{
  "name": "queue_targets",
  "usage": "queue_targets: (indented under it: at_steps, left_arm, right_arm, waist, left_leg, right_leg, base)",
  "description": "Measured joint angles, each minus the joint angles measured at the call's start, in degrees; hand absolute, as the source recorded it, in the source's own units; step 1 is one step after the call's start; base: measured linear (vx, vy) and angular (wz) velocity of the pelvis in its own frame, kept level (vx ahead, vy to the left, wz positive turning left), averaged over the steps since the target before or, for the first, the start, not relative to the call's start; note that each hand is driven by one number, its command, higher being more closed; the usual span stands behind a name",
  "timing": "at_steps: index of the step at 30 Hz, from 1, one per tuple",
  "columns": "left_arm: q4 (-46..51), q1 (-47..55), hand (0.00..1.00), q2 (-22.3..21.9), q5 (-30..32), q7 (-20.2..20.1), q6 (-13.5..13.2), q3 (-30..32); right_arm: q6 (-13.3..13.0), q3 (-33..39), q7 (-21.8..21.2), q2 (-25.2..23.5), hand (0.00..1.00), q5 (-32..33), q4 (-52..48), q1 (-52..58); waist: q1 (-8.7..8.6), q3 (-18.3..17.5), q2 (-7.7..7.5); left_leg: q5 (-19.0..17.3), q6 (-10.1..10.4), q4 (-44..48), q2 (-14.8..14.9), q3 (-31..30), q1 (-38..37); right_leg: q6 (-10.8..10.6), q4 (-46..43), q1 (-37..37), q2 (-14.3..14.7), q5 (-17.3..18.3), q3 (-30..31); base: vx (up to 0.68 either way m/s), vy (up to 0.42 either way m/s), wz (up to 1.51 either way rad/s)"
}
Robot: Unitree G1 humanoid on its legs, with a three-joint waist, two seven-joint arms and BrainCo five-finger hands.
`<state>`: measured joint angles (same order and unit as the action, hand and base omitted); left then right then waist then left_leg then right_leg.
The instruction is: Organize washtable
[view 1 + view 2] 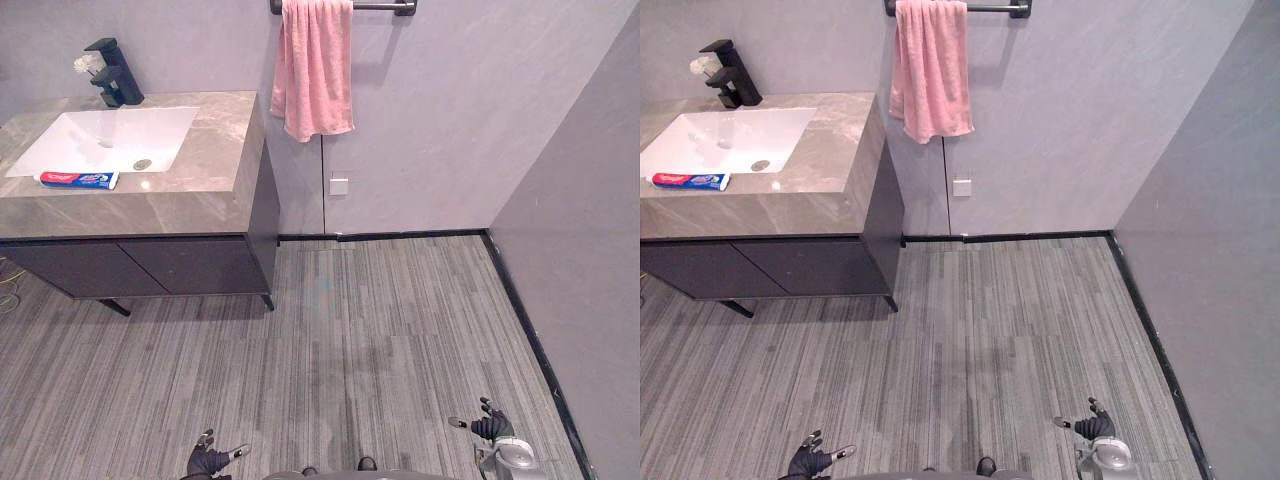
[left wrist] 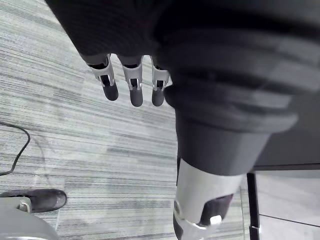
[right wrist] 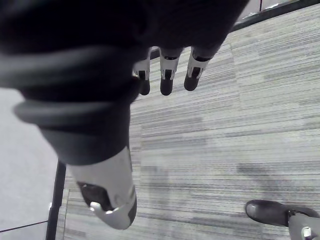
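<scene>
On the washtable [image 1: 205, 195], toothpaste [image 1: 78, 179] lies far from left hand [image 1: 209, 461] and right hand [image 1: 488, 426].

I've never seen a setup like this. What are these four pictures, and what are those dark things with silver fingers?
This is a humanoid robot standing in a washroom. The two wide pictures come from a camera pair in its head, looking down: the same scene twice. Low in them are its left robot hand and right robot hand, over the floor. The two close-ups come from a camera on each wrist, looking along that hand's silver, dark-tipped fingers. Both hands are open and hold nothing. Ahead stands the washtable, with a white sink, a black tap and a toothpaste tube on the top in front of the sink. A pink towel hangs from a rail.
</scene>
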<state>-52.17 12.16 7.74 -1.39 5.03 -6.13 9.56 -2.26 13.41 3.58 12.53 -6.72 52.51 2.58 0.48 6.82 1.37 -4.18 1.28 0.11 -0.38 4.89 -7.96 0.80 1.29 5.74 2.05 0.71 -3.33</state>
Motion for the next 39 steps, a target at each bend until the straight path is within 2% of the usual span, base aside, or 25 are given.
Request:
queue_targets:
  at_steps: [24, 30, 36, 39]
  left_arm:
    - [-0.1, 0.0, 0.00, -0.6, 0.0, 0.0, 0.0, -1.7]
    - [-0.2, 0.0, 0.00, -0.7, 0.0, 0.1, 0.1, -2.4]
    - [-0.1, -0.1, 0.00, -0.8, 0.0, 0.1, 0.1, -2.6]
    - [-0.1, -0.7, 0.00, -0.8, -0.1, 0.1, 0.2, -2.6]
  right_arm:
    - [0.3, -0.5, 0.1, -1.2, 0.00, -0.5, 0.4, -0.5]
    - [0.3, -0.5, 0.6, -1.9, 0.00, 0.6, 0.5, -0.6]
    - [0.4, -0.4, 1.4, -2.6, 0.00, 2.1, 0.6, -1.1]
    - [0.6, -0.1, 1.5, -2.7, 0.00, 2.7, 0.6, -1.0]
  waist:
    - [-0.51, 0.4, -0.25]
    - [0.25, 0.3, -0.52]
    - [0.35, 0.3, -0.53]
    - [0.36, 0.4, -0.47]
  left_leg:
    - [-0.1, 0.1, -1.4, 0.9, 0.3, 1.2]
    - [-0.6, 0.7, -1.1, 1.0, 2.5, 1.2]
    - [-5.4, -0.6, 5.6, 2.1, 5.3, 4.9]
    - [-8.4, -1.4, 9.3, 2.3, 7.0, 6.3]
  right_leg:
    - [0.2, 1.6, -1.0, 1.0, -0.6, -0.3]
    - [0.2, 1.7, -1.6, 1.1, -0.6, 1.8]
    - [-0.3, -2.9, -5.3, 1.8, 1.4, 4.7]
    - [-1.1, -9.9, -8.9, 1.9, 5.2, 6.4]
  base:
    - [-0.01, -0.005, 0.00]
    - [0.00, 0.007, -0.17]
    - [0.00, 0.011, -0.28]
    - [0.02, 0.051, -0.33]
